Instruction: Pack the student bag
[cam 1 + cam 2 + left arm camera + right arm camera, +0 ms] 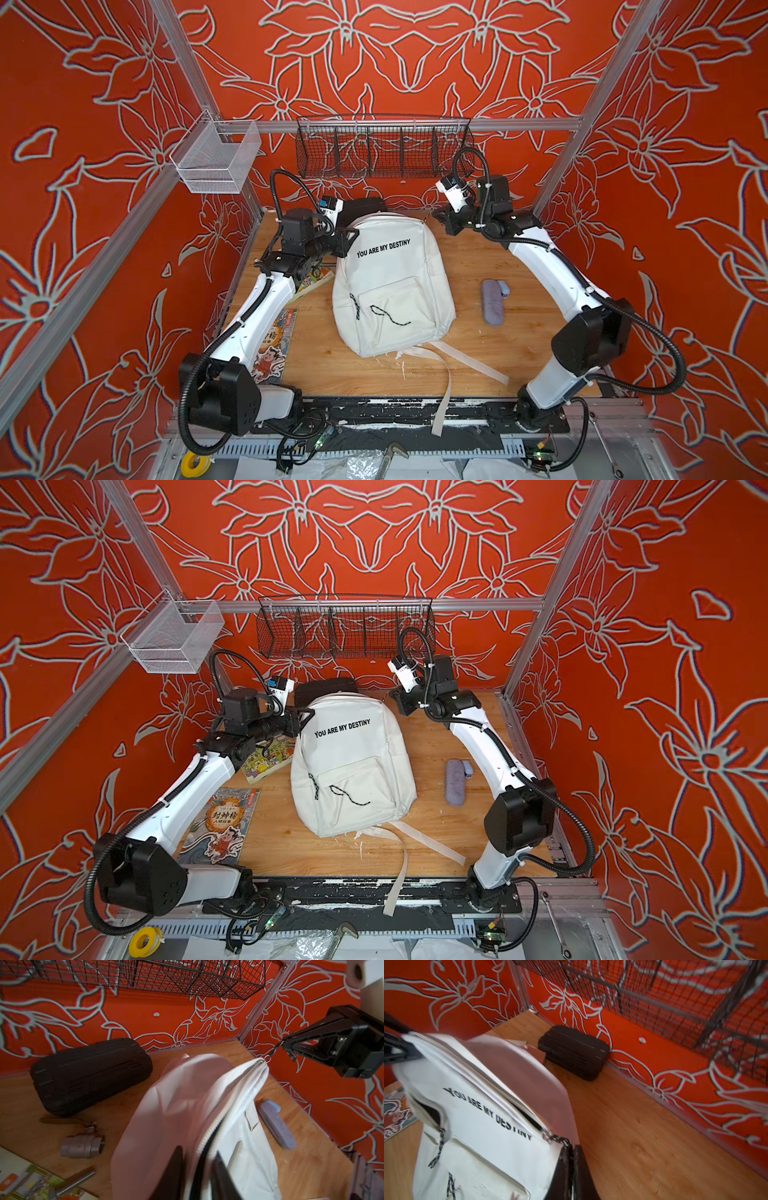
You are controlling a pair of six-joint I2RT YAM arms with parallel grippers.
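The student bag (390, 291) (349, 766), white and printed "YOU ARE MY DESTINY", lies mid-table with its top end lifted at the back. My left gripper (351, 237) (198, 1150) is at the bag's top left corner; its jaws stand apart astride the zipper rim (209, 1136). My right gripper (434, 216) (572, 1147) is at the top right corner, shut on the black-and-white cord zip pull (560, 1139), which it pulls taut. The main zip gapes a little, showing dark lining (525, 1118).
A black ribbed hard case (365, 205) (91, 1076) lies behind the bag. A purple pouch (492, 301) is to its right, two picture books (220, 825) (266, 758) to its left. A metal valve (83, 1145) and a bolt (76, 1182) lie nearby. Straps (444, 374) trail over the front edge.
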